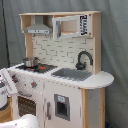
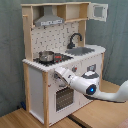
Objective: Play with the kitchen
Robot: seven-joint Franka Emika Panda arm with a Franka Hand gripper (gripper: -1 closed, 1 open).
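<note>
Reaching level across kitchen (image 2: 37,75) front, gripper (image 2: 56,73) near knobs; grip state unclear.

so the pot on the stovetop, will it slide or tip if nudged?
The pot looks small and metallic, so probably light and likely to slide on the smooth stovetop. It sits low and wide, so tipping seems unlikely.

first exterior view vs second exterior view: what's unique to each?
Only the first exterior view: the dispenser-style panel on the kitchen's lower front.

Only the second exterior view: the arm's full reach, its white links and blue-lit joint stretching to the oven front, plus the wooden floor.

Both exterior views: the kitchen, the pot on the stovetop, the black faucet, the grey sink, the hood.
</note>
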